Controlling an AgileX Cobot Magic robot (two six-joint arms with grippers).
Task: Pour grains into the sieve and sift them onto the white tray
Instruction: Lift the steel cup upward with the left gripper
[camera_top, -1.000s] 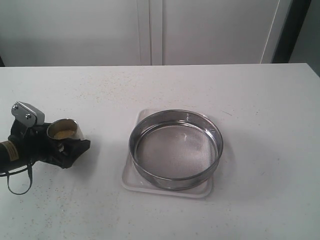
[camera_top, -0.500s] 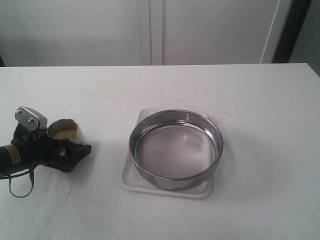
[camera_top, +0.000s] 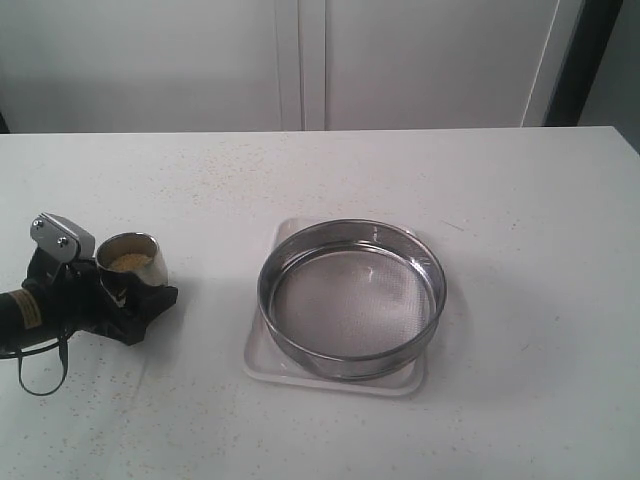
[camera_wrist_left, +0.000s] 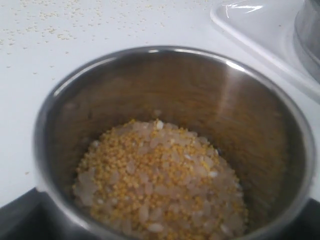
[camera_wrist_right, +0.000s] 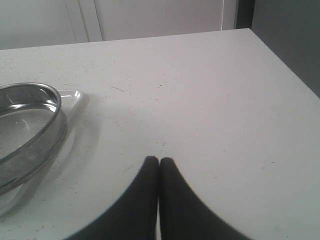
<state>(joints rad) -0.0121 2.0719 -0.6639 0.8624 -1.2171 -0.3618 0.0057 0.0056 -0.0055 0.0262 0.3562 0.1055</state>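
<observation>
Straddling the small rounded steel cup, well to the left of the wide round steel-rimmed sieve, the left jaws stood either side of its wall. Whether they actually pressed it, I could not tell. Tiny yellow-golden grains, paler whitish bits mixed in, lay heaped in the bottom of that cup. The sieve sat on the flat white rectangular tray, whose rim peeked out beneath it. Stray granules dotted the white table beside the cup. Apart from the sieve, over the table, the right jaws were pressed tip to tip, holding nothing.
</observation>
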